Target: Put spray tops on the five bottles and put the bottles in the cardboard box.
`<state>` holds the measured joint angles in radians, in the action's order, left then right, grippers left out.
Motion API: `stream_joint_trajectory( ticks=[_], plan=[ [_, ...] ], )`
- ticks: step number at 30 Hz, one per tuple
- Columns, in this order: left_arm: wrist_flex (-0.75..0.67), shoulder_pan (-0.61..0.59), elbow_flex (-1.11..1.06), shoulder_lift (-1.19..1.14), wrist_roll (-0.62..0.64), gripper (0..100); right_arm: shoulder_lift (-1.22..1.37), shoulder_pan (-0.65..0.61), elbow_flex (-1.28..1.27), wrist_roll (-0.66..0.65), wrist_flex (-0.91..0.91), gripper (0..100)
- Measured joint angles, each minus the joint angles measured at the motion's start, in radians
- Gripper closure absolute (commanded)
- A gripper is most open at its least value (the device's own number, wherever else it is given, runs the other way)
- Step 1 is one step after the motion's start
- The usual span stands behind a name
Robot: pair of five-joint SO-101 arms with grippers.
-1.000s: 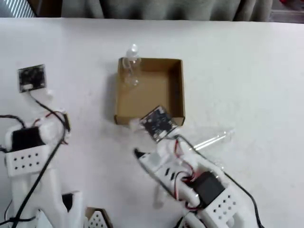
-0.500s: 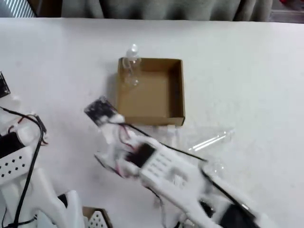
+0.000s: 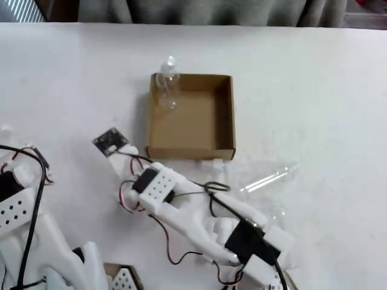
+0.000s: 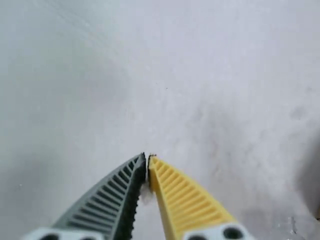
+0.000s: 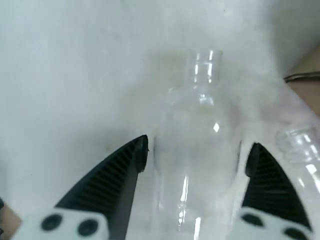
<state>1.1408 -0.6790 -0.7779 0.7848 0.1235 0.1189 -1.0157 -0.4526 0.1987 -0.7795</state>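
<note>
Beside the brown cardboard box (image 3: 190, 151), right gripper (image 5: 197, 150) straddles a clear capless plastic bottle (image 5: 202, 100).
Jaws spread wide (contact unclear); left gripper (image 4: 148, 162) pinched closed, empty.

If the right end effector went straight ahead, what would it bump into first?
Probably the clear bottle, which lies just ahead of the right end effector, between its open fingers. Depth is unclear.

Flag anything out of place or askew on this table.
A spray top lies flat on the table beside the cardboard box, not on a bottle. The clear bottle in the open right gripper has a bare neck.
</note>
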Motion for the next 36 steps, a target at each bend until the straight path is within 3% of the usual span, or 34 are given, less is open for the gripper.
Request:
stream_joint_trajectory(
  ticks=[13, 25, 33, 36],
  plan=[
    [0.0, 0.0, 0.0, 0.0, 0.0, 98, 0.0, -0.054, 0.074, 0.003, -0.092, 53.7],
    [0.0, 0.0, 0.0, 0.0, 0.0, 98, -0.011, -0.057, 0.112, 0.015, -0.169, 53.5],
    [0.066, 0.0, 0.003, 0.0, 0.0, 98, -0.285, -0.055, 0.114, 0.029, -0.356, 54.2],
    [0.137, 0.0, 0.048, 0.002, 0.0, 98, -0.404, -0.055, 0.114, 0.031, -0.457, 61.7]
  ],
)
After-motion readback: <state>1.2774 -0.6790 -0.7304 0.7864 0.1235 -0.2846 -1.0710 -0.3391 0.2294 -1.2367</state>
